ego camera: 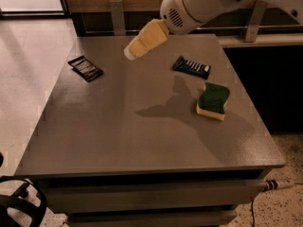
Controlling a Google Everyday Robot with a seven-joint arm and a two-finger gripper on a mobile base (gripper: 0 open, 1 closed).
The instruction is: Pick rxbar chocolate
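The rxbar chocolate [85, 68] is a flat black wrapper bar with pale text lines. It lies on the grey table [142, 126] near the far left edge. My gripper [129, 54] hangs above the table's far middle, to the right of the bar and clear of it, with its pale yellow fingers [144, 39] pointing down and left. A dark blue bar with white stripes [191, 67] lies at the far right.
A green and yellow sponge [213, 100] lies on the right side of the table. My white arm [199, 4] reaches in from the upper right. A dark counter with a wooden wall runs behind the table. The floor lies to the left.
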